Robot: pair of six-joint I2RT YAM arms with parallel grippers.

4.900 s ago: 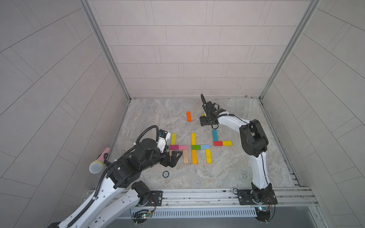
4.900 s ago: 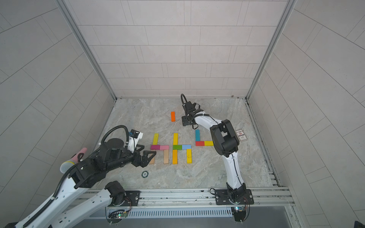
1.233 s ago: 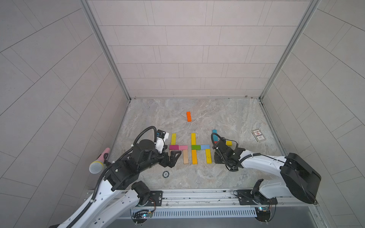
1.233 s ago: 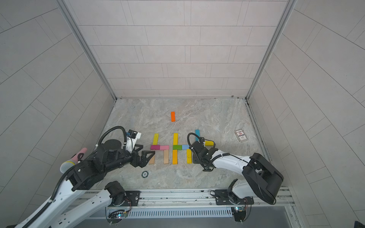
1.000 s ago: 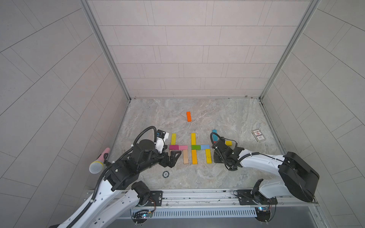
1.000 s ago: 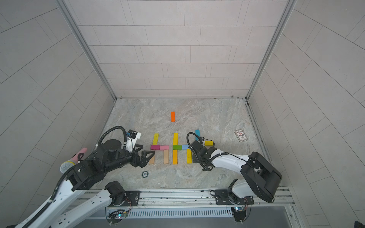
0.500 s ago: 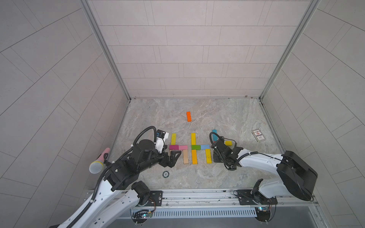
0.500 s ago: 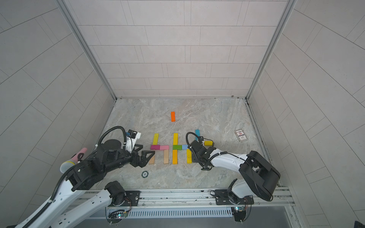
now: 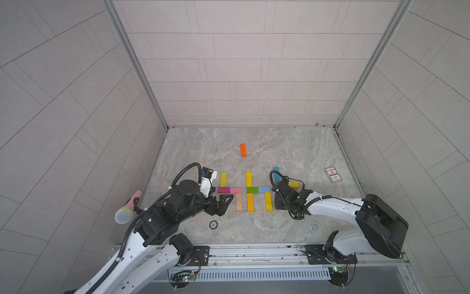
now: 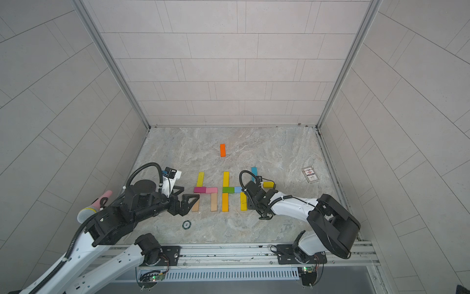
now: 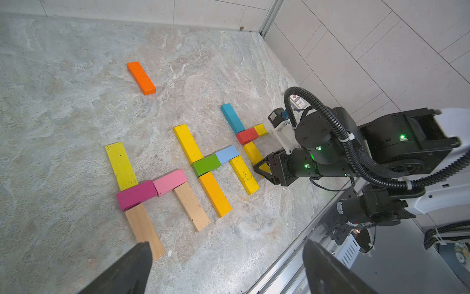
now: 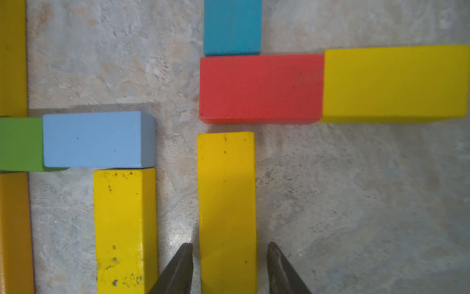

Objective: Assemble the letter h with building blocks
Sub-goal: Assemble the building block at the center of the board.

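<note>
Yellow flat wooden bar (image 12: 226, 203) lies on the stone-patterned worktop (image 12: 356, 203), at six o'clock of the red half-length block (image 12: 259, 89). The right claw (image 12: 229, 243) straddles it, slightly parted and gripping nothing. Probably light, rigid and smooth: grip across the long edges.

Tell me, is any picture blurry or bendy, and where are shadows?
Both top views: the wide lens bends the wall tiles, everything sharp, soft light. Right wrist view: the light blue block casts a thin shadow. Left wrist view: the left gripper looks dark and blurry up close.
</note>
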